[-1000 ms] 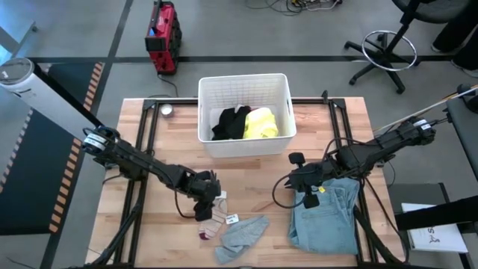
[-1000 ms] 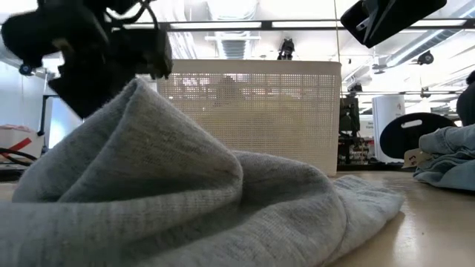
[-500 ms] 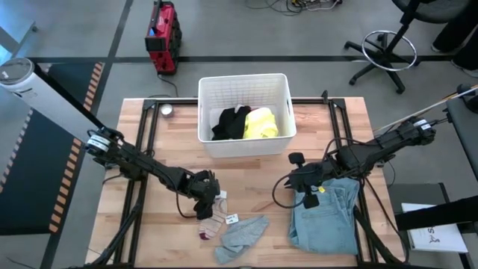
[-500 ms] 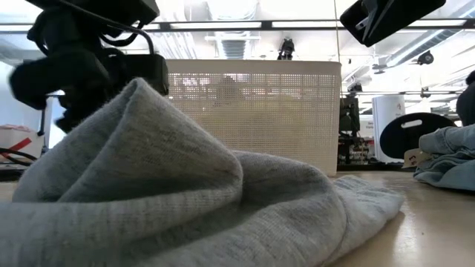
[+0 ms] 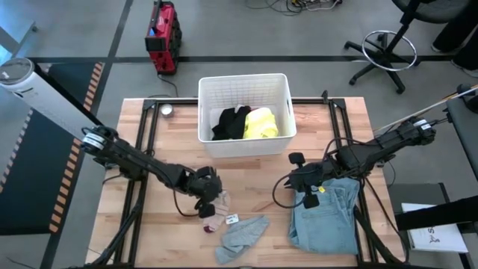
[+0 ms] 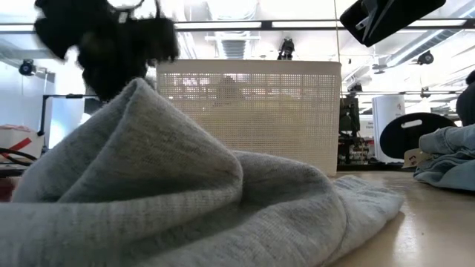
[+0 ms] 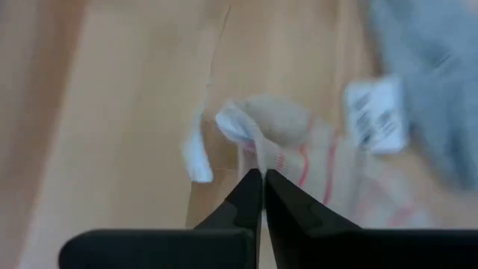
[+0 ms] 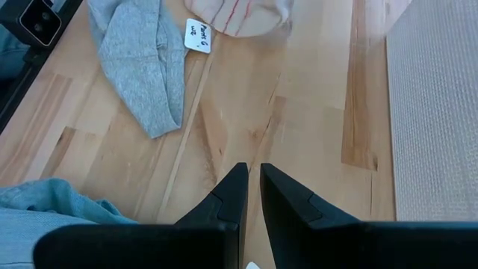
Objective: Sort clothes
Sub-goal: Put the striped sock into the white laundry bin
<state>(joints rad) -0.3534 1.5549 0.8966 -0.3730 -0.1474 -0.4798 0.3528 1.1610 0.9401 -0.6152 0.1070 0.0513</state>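
Note:
A pale sock with red stripes [image 7: 299, 149] lies on the wooden table by a white paper tag [image 7: 377, 112], with a maroon toe of its own. My left gripper [image 5: 210, 203] is over it, shut on its white edge. A grey garment [image 5: 243, 233] lies crumpled near the table's front edge and fills the low view [image 6: 185, 193]. Light blue jeans [image 5: 325, 218] lie at the right. My right gripper [image 5: 293, 181] hovers left of the jeans, shut and holding nothing [image 8: 252, 168]. My left gripper pinches a thin white edge of the striped sock [image 7: 250, 146] between its two fingertips, which come at it from above, slanting down. That edge is drawn up to the fingertips. The rest of the sock lies on the table.
A white slatted basket [image 5: 244, 138] stands at the far middle of the table with a black piece [image 5: 230, 123] and a bright yellow top [image 5: 261, 123] inside. Bare wood lies between the basket and both grippers. Metal frame rails run along the table's left and right sides.
My left gripper has shut on the striped sock's white edge, having stood open over the sock a second ago. It has shifted a little toward the basket. My right gripper has kept still.

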